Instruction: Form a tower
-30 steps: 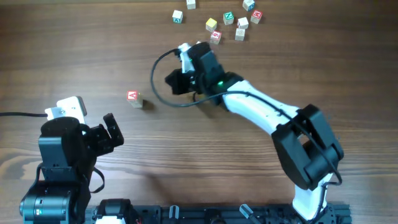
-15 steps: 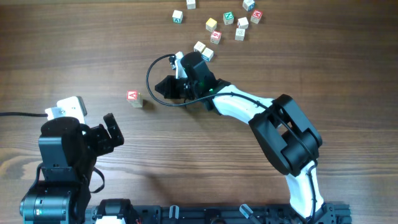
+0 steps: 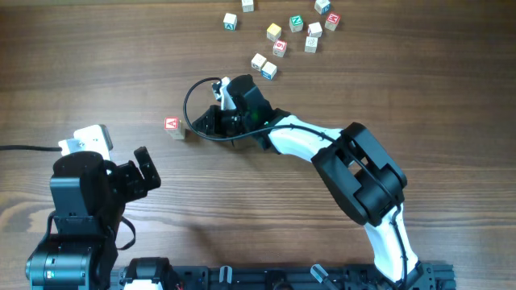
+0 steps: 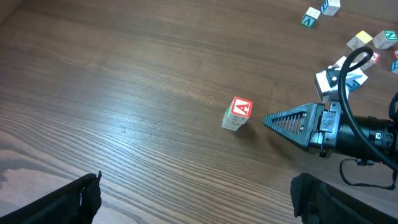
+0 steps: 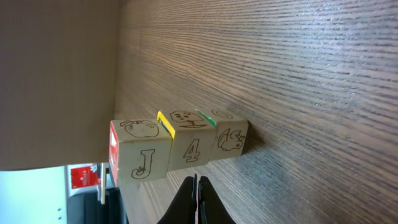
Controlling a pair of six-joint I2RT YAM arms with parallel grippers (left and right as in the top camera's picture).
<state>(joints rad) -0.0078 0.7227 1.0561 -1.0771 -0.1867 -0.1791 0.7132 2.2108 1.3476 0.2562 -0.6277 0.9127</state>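
Right jaws, pinched shut and empty, point at the tower just ahead; any forward push could topple it. Left jaws gape wide, empty.

The tower has pale, unpainted wood sides with thin black line drawings: a J and an apple on the top cube, a 4 and an animal face on the middle one. The top cube is edged red, the middle yellow, the lowest green. In the overhead view its top face is white with a red letter in a red border.

The table is mid-brown with darker streaked grain.

Towards twelve and one o'clock overhead lie loose cubes:
- a yellow-topped cube
- a green-marked cube
- a red-marked cube
- a blue-marked cube

The right arm is white with black joints. The right gripper is dark grey and ribbed.
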